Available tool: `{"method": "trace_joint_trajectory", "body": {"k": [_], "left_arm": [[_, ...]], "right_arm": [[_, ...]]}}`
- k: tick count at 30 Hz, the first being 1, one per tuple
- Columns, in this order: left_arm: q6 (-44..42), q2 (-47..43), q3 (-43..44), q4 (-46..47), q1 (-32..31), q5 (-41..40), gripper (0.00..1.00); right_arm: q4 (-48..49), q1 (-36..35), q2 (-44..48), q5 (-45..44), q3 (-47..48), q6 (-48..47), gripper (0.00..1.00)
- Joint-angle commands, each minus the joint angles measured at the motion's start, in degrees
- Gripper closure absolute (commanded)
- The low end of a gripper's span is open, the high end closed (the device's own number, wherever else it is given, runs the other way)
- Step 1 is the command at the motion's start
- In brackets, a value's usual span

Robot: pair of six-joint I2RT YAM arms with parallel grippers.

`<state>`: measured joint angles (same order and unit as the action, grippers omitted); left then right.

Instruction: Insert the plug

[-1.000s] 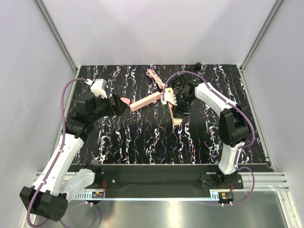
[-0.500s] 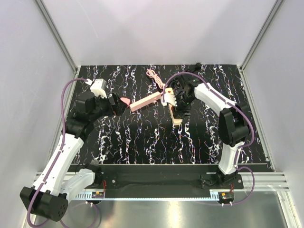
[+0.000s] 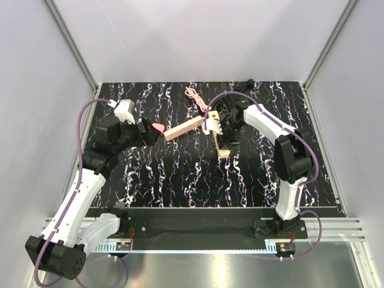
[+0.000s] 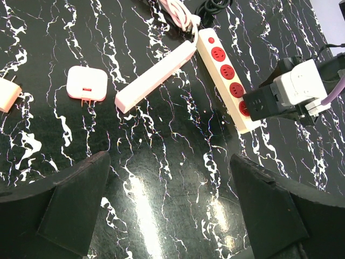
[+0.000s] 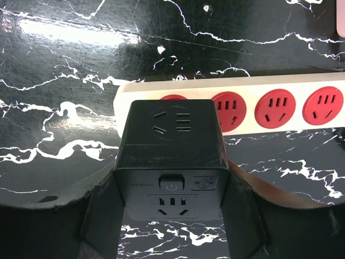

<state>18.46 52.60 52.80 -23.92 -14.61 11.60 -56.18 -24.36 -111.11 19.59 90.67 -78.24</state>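
Left gripper [image 4: 172, 209]: fingers spread wide with nothing between them, hanging over the table [image 3: 180, 177] at about 9 o'clock in the top view.
Pink plug [image 4: 86, 83]: lies flat just off the left gripper's tips. The left wrist view shows small prongs at one edge, too fine to make out from above.
Right gripper [image 5: 172, 213]: pinches the black cube adapter [image 5: 171, 156] by two opposite sides, near 1 o'clock from the table's middle.
Black cube adapter: sits over the near end socket of the power strip [image 5: 245, 86]. The right wrist view shows that socket's red rim peeking past it, but whether the prongs are seated cannot be told.
Power strip: cream, lying roughly 11 to 5 o'clock. The right wrist view shows three red sockets clear, and the left wrist view adds a small red spot at the far end.
Pale bar [image 4: 156, 75]: lies along 2 to 8 o'clock, its far end just beside the strip's far end.
Pink cable [image 4: 175, 11]: bunched toward 12 o'clock.
Black cable [image 4: 213, 5]: beside the pink cable, farther right.
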Motion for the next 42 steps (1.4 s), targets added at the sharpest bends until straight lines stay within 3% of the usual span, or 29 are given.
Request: {"method": "trace_joint_trajectory", "body": {"k": [1, 17, 25, 35, 42], "left_arm": [[0.1, -1.2, 0.5, 1.9, 0.3, 0.4, 0.01], [0.3, -2.9, 0.4, 2.0, 0.2, 0.0, 0.01], [0.3, -2.6, 0.3, 2.1, 0.3, 0.4, 0.01], [0.3, -2.2, 0.1, 2.1, 0.3, 0.4, 0.01], [0.3, -1.9, 0.1, 2.2, 0.3, 0.6, 0.01]], "right_arm": [[0.1, -1.1, -1.3, -2.0, 0.0, -1.7, 1.0], [-1.3, -3.9, -9.6, -11.5, 4.2, -1.5, 1.0], [0.0, -4.1, -11.1, -12.0, 3.5, -0.7, 1.0], [6.3, -2.6, -10.7, -7.9, -3.2, 1.0, 1.0], [11.4, 3.3, -7.3, -1.7, -8.8, 0.5, 1.0]]}}
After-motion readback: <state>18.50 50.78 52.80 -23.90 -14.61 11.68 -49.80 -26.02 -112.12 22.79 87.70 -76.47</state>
